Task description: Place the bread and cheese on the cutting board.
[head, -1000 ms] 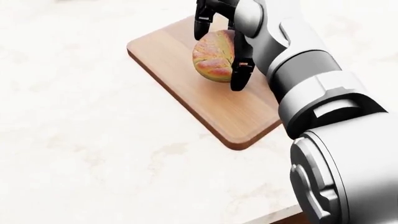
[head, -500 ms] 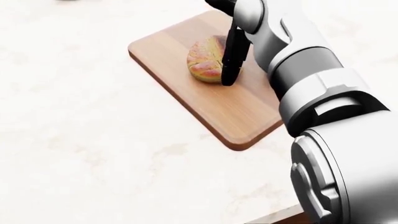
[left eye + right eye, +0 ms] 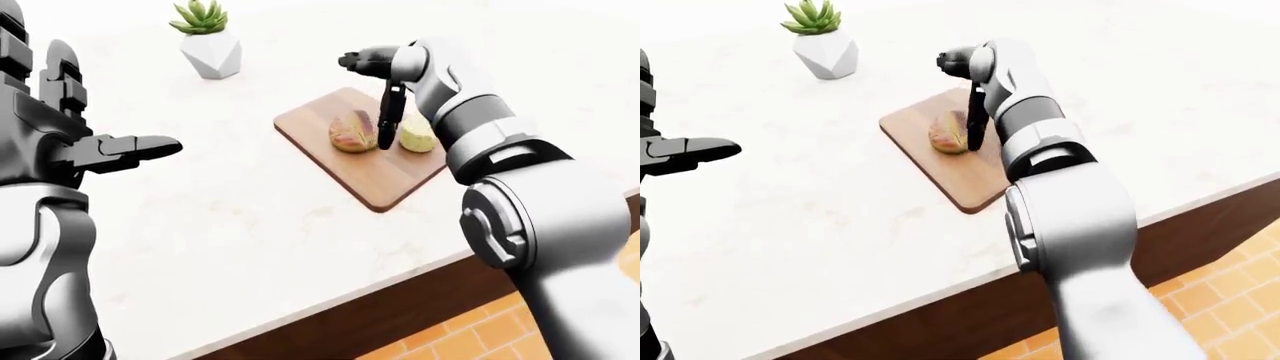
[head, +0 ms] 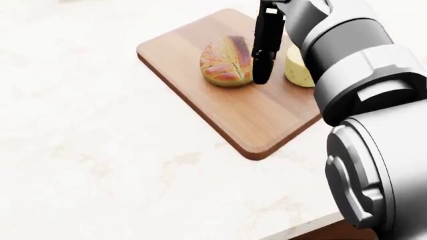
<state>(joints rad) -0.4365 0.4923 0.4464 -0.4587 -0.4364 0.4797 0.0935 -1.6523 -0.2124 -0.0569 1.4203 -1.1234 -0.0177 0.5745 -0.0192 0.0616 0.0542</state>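
The right hand (image 4: 262, 70) has let go of the bread (image 4: 226, 61), fingers open; it now rests on the board (image 4: 200, 100) beside the cheese (image 4: 298, 67). Both look placed. The left hand (image 3: 95, 150) hovers open.

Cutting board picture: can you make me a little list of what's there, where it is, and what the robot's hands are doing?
cutting board: wooden, lying on the pale marble counter
bread: round loaf, resting on the board
cheese: pale yellow piece, on the board, right of the bread
right hand: open, fingers hanging down between bread and cheese, holding nothing
left hand: open, raised at the left of the left-eye view, holding nothing
potted succulent: white pot, on the counter above the board
task: both foods are on the board
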